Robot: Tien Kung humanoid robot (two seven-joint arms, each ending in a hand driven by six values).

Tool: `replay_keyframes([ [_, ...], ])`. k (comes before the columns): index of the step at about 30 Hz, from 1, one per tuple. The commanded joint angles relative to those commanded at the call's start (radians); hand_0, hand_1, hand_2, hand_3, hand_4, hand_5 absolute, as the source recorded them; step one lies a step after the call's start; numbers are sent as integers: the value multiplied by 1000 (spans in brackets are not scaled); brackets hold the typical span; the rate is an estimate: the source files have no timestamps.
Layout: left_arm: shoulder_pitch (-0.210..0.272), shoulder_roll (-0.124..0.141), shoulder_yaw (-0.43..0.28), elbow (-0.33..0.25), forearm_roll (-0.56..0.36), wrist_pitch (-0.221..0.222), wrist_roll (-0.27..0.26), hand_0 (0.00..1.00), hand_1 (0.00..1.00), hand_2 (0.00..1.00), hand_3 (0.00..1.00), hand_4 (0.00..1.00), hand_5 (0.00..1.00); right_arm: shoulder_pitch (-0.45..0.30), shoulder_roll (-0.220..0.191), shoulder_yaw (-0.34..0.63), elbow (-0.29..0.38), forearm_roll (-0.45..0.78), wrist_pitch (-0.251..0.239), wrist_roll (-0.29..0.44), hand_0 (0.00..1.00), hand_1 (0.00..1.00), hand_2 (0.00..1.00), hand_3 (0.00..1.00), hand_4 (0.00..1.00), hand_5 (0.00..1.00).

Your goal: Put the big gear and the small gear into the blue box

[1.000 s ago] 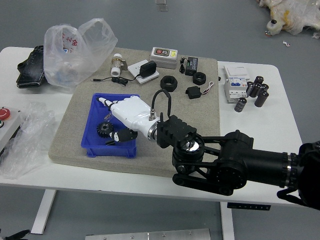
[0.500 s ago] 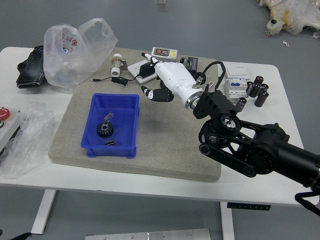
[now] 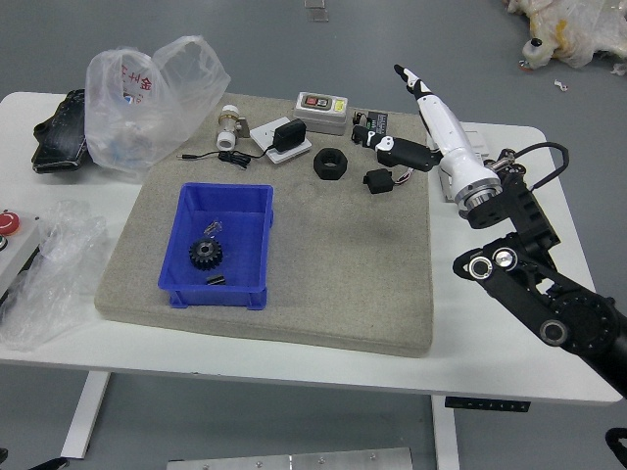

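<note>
My right hand, white-backed with black fingers, hovers over the mat's back right part. Its fingers are spread, the thumb apart from the others, and nothing is held. A black toothed gear lies inside the blue box at the left of the mat. In the same box are a small black piece and a small metal item. I cannot tell which gear size the toothed one is. At the lower left corner only a dark tip of my left hand shows.
Black rings, an adapter, a grey box and a white valve stand along the mat's back. Plastic bags lie left; dark cylinders and a white carton are at the right.
My right hand has gone from above the blue box to the back right, uncovering the box and the black ring at the back. The box's contents look unmoved.
</note>
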Motion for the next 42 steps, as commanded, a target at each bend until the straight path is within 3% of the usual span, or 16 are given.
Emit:
replay_keyframes([
  [2, -5, 2, -4, 0, 5, -4, 7, 659, 642, 619, 679, 706, 620, -28, -3, 45, 0, 35, 1, 50, 998, 998, 998, 998, 998, 719],
  [3, -7, 3, -5, 0, 7, -7, 9, 666, 654, 629, 683, 705, 622, -41, -5, 63, 2, 45, 3, 70, 998, 998, 998, 998, 998, 998],
  [9, -10, 9, -13, 1, 24, -18, 10, 666, 654, 629, 683, 705, 622, -125, -27, 148, 42, 32, 23, 170, 998, 998, 998, 998, 998, 998],
  [18, -11, 21, -30, 1, 60, -32, 8, 668, 667, 657, 688, 710, 631, -247, -48, 190, 98, 141, 33, 267, 998, 962, 991, 998, 998, 998],
  [27, -21, 21, -34, 7, 96, -31, -46, 658, 650, 645, 688, 714, 631, -300, -57, 221, 107, 189, 32, 306, 998, 942, 965, 982, 998, 998],
  [39, -18, 22, -33, 8, 101, -21, -62, 646, 632, 627, 678, 715, 624, -314, -65, 219, 114, 236, 41, 345, 998, 931, 951, 976, 998, 998],
  [42, -11, 16, -29, 7, 86, -15, -60, 645, 606, 584, 678, 715, 621, -309, -65, 199, 113, 287, 46, 366, 974, 921, 959, 972, 998, 998],
])
